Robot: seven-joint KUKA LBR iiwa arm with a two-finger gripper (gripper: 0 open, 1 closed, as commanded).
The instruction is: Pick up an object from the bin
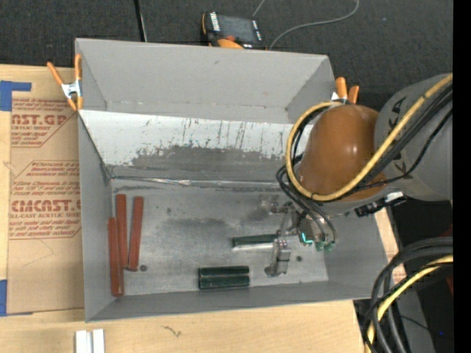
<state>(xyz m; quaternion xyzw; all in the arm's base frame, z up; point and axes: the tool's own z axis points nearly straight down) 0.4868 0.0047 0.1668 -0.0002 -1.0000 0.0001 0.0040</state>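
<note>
My gripper [259,256] sits low in the right part of the bin, below the orange wrist cover. Its two metal fingers are spread apart. A dark green stick lies between them, its end sticking out to the left. A dark green cylinder [223,277] lies on its side near the front wall, just left of and below the fingers, not touching them.
Three red-brown sticks [125,241] lie lengthwise side by side along the bin's left wall, far from the gripper. The arm and its cables fill the right side above the bin's right wall.
</note>
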